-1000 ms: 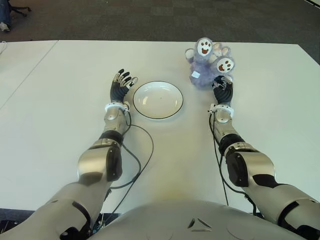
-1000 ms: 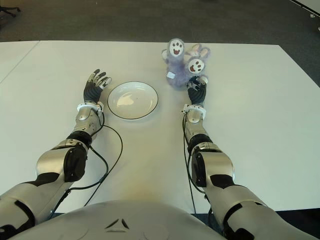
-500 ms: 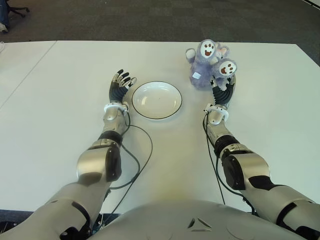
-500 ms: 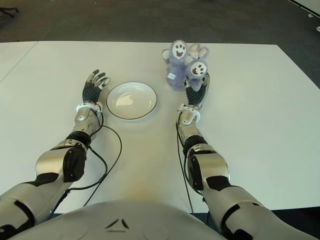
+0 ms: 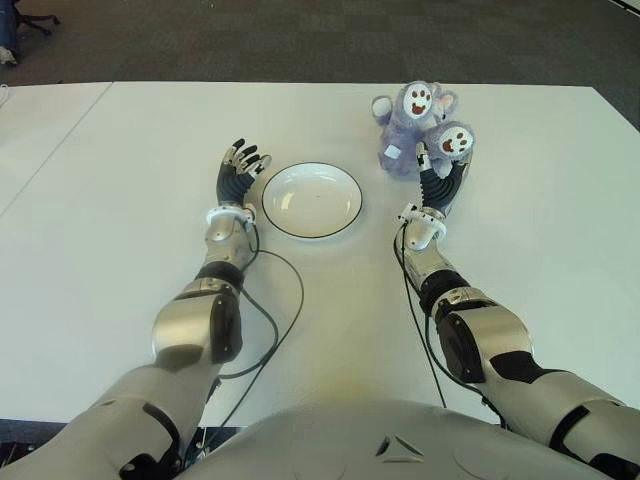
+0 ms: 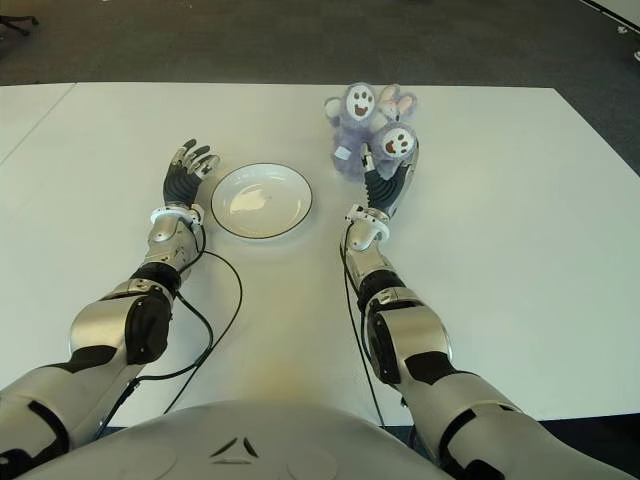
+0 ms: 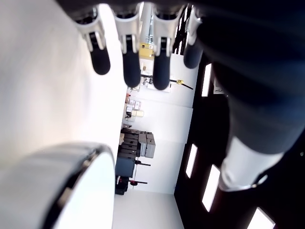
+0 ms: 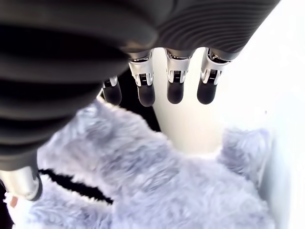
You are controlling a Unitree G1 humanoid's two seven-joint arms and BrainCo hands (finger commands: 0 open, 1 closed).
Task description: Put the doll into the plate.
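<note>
I find the doll [image 5: 417, 130] on the table [image 5: 110, 240], at two o'clock from the plate [image 5: 311, 199] and apart from it. My right hand [image 5: 441, 178] reaches beneath one foot, fingers [image 8: 174, 86] extended, nothing clasped. My left hand [image 5: 238, 172] shows at the plate's nine o'clock, fingers spread.

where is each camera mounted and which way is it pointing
Left eye view: on the head, looking down at the white table, both arms, the plate and the doll.
Right eye view: same head camera, slightly offset; same scene.
Left wrist view: on the left arm, showing the left hand, fingers spread, and the plate's rim.
Right wrist view: on the right arm, showing the right hand open over the doll's fur.
Shared: both eye views show everything.
</note>
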